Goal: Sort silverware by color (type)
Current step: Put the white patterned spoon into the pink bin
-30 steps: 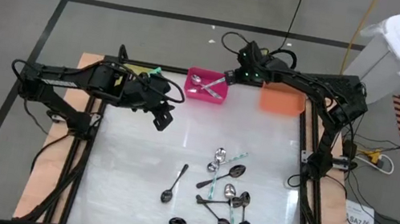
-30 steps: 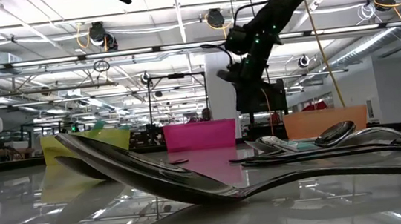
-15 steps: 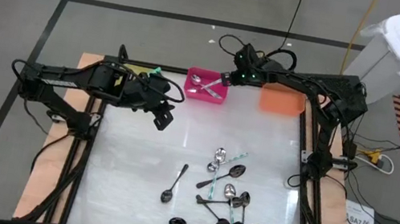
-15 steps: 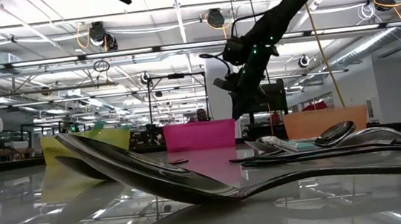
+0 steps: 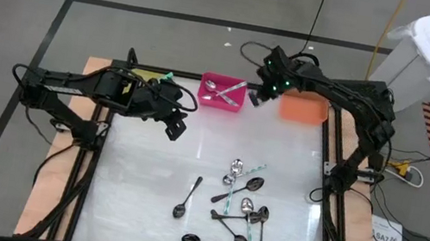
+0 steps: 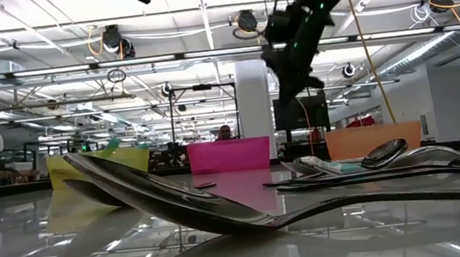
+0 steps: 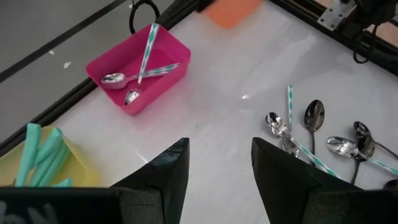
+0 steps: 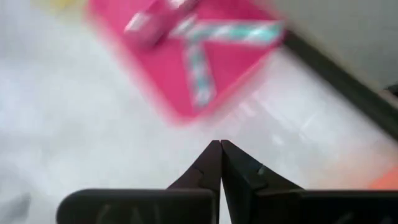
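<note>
- While the left gripper [image 5: 177,125] hovers at the table's left, its fingers part-open and empty, teal handles already fill the yellow bin [image 7: 37,163].
- Spoons [image 5: 240,204] lie heaped near centre-right: likely light, stiff and slippery, best pinched mid-handle.
- Right gripper [image 5: 259,95], clenched on nothing, hangs between pink bin [image 5: 221,93] and orange bin [image 5: 302,108].

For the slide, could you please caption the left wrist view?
Left hand, open, hovers over the table; pink bin holds striped-handled spoons, with more spoons scattered nearby.

Right claw [image 5: 255,98] now off pink bin [image 5: 220,102]
</note>
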`<state>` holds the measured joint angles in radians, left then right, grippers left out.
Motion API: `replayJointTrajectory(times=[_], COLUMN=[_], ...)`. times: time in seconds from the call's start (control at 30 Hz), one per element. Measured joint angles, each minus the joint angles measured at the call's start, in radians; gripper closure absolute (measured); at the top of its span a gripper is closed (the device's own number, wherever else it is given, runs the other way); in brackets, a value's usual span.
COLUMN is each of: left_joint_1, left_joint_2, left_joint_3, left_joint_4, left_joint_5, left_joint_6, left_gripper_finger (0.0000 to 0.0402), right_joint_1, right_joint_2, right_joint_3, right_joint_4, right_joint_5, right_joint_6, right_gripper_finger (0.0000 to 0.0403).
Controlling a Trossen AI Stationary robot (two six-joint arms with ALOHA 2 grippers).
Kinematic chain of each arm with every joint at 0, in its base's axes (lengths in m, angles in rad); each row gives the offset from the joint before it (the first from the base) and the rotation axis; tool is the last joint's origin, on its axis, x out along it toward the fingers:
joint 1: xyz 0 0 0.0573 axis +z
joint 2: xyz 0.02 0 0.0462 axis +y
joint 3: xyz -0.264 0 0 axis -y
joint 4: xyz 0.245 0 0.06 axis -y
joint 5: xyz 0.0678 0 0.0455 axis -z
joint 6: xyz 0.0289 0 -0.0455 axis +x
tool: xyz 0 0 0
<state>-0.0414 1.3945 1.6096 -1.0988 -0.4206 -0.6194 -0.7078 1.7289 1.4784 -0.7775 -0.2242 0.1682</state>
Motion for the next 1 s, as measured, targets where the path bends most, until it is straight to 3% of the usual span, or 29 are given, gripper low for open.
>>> replayJointTrajectory(times=[0.17, 0.33, 0.47, 0.67, 1.0], left_joint_1=[0.000, 0.000, -0.012, -0.050, -0.077], left_joint_2=[0.000, 0.000, 0.000, 0.000, 0.000], left_joint_3=[0.000, 0.000, 0.000, 0.000, 0.000], left_joint_4=[0.000, 0.000, 0.000, -0.001, -0.001], left_joint_5=[-0.002, -0.003, -0.030, -0.036, -0.037], left_joint_6=[0.030, 0.037, 0.011, -0.037, -0.051], left_gripper_finger=[0.0229, 0.0229, 0.0229, 0.0229, 0.0229], right_joint_1=[0.091, 0.205, 0.291, 0.384, 0.496], right_joint_2=[-0.084, -0.143, -0.203, -0.272, -0.289], right_joint_3=[0.000, -0.035, -0.147, -0.329, -0.548], right_joint_4=[-0.169, -0.201, -0.133, -0.027, 0.183], right_joint_5=[-0.017, -0.048, -0.118, -0.117, -0.114], right_joint_6=[-0.169, -0.233, -0.241, -0.234, -0.275], right_gripper_finger=[0.0388, 0.0380, 0.0375, 0.0360, 0.0289])
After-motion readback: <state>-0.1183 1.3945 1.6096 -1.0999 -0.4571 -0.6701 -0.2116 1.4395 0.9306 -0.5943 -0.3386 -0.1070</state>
